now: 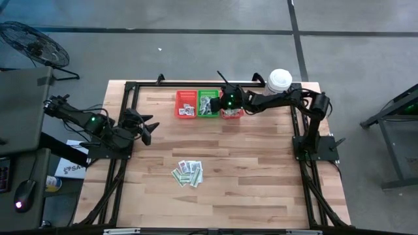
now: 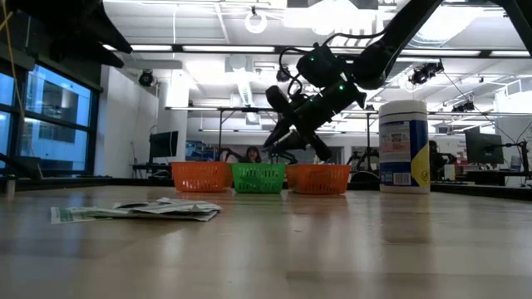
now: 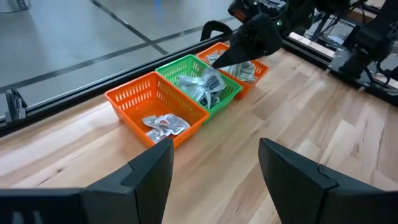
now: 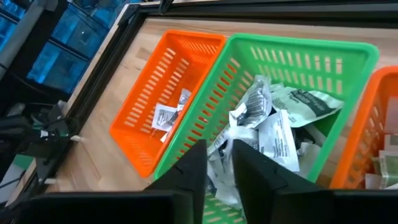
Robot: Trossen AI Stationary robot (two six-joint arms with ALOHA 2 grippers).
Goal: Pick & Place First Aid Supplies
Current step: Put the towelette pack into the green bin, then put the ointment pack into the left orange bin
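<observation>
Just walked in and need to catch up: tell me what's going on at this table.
The robot is sorting small flat paper packets into mesh baskets. The right gripper hangs over the green basket, fingers slightly apart above the packets piled inside. The left gripper waits open at the table's left side. A loose pile of packets lies on the wooden table, unsorted.

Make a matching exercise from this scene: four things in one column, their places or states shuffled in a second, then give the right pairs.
Things:
1. green basket
2. white tub
3. loose pile of packets
4. left gripper

Places or states:
A. on bare wood near the table's front
B. fingers apart, holding nothing, at the table's left side
C. middle of the row of three baskets
D. upright at the back right corner

Pairs: 1-C, 2-D, 3-A, 4-B
</observation>
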